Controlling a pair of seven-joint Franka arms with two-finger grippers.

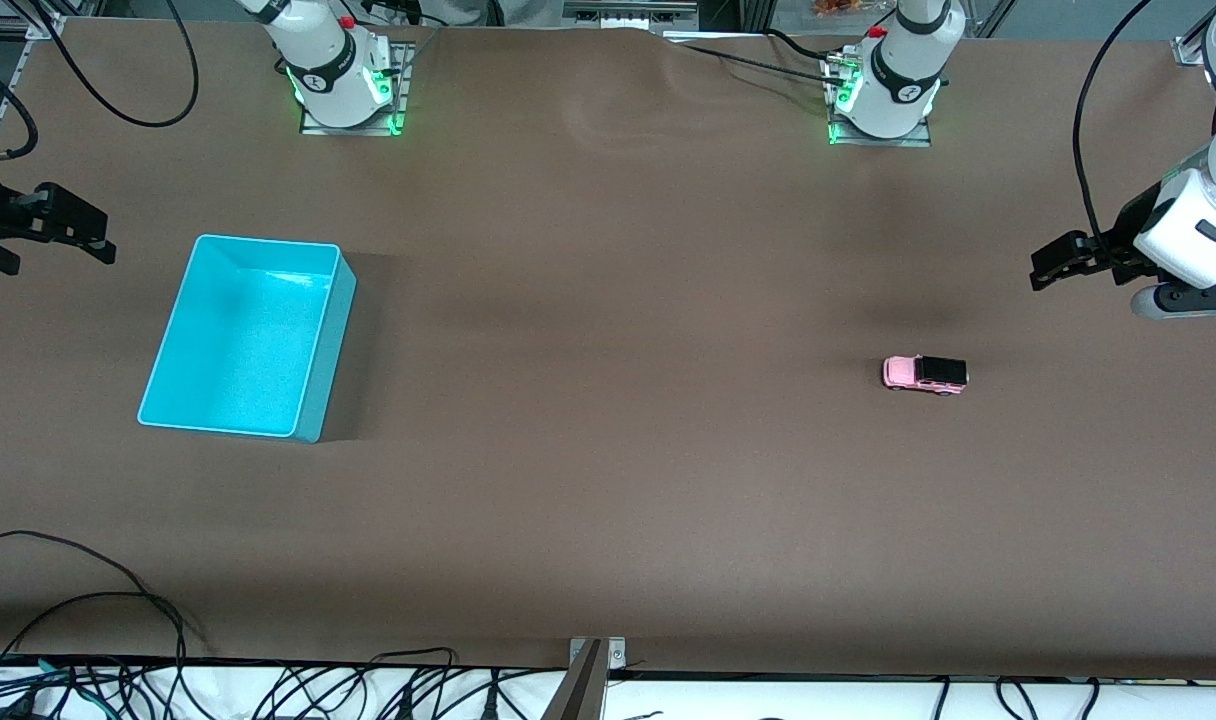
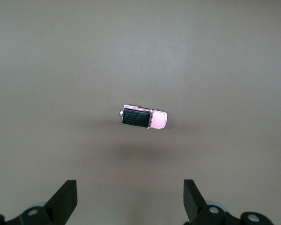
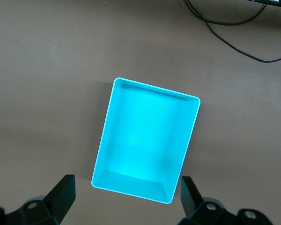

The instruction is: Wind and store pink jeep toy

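End effectors (image 1: 1053, 268) (image 1: 68, 232) open | turquoise bin (image 1: 320, 385) empty (jeep (image 1: 925, 374) outside)

We are holding our left gripper (image 1: 1043, 268) and right gripper (image 1: 103, 240) up at the table's ends, both with fingers spread wide.

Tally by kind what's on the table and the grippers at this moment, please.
Pink jeep toy: 1
Turquoise bin: 1, nothing in it
Open grippers: 2, left gripper, right gripper
Total: 4
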